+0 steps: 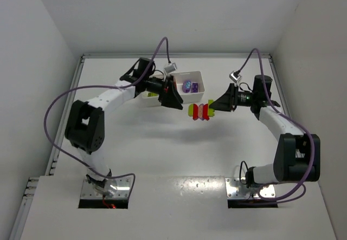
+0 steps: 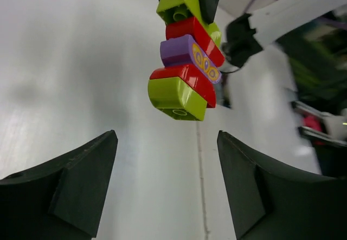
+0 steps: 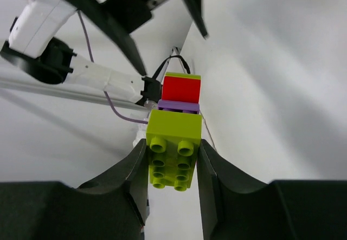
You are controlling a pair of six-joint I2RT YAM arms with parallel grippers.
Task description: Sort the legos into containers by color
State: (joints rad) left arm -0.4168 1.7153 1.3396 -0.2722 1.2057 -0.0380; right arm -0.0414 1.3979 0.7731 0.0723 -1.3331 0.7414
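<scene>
We see the right end effector (image 1: 213,108) clamped shut on a stack (image 1: 199,111) of joined legos. It holds the stack in the air over the surface (image 1: 162,153), just near and right of the tray (image 1: 204,85). In the right wrist view its fingers (image 3: 124,180) press both sides of the yellow-green brick at the stack's end, with a thin purple piece and a red brick beyond.

The left end effector (image 1: 179,104) points at the stack from the left, its tips close to it but apart. It stands wide open and holds nothing. In the left wrist view the stack hangs beyond the gap between the two fingers (image 2: 70,191). There we read its layers as yellow-green, red, purple with a yellow pattern, red, yellow-green.

The tray lies at the far middle of the surface. Its right compartment holds purple legos (image 1: 187,86). A yellow-green piece (image 1: 151,94) shows further left in the tray, largely hidden by the left arm.
</scene>
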